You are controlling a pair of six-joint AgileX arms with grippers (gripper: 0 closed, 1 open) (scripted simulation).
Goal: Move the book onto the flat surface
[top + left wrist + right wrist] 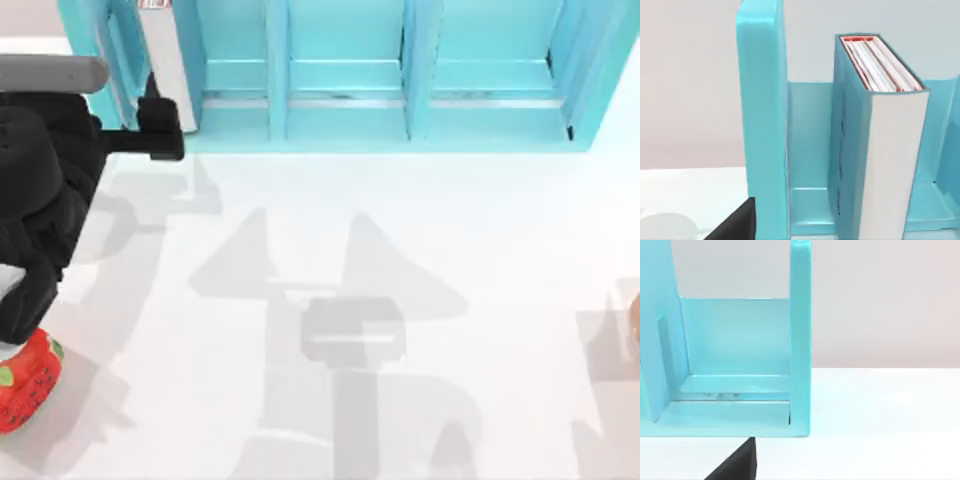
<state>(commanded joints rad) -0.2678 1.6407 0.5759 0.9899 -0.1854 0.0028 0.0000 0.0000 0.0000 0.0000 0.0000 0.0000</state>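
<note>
One arm is at work. At the top view's far left, a red toy (25, 385) lies on the desk (400, 250), half cut off by the frame and partly under the left arm. That arm's gripper (160, 125) reaches to the shelf's (350, 110) leftmost bay, where the book (168, 60) stands upright, spine facing out; that free side is probably why the gripper comes in from the front. Whether its fingers are open or closed I cannot tell: they look dark against the arm, and the wrist view catches just one black tip. The book's base is hidden there. The right arm sits parked facing the shelf's right end, gripper state unreadable.
</note>
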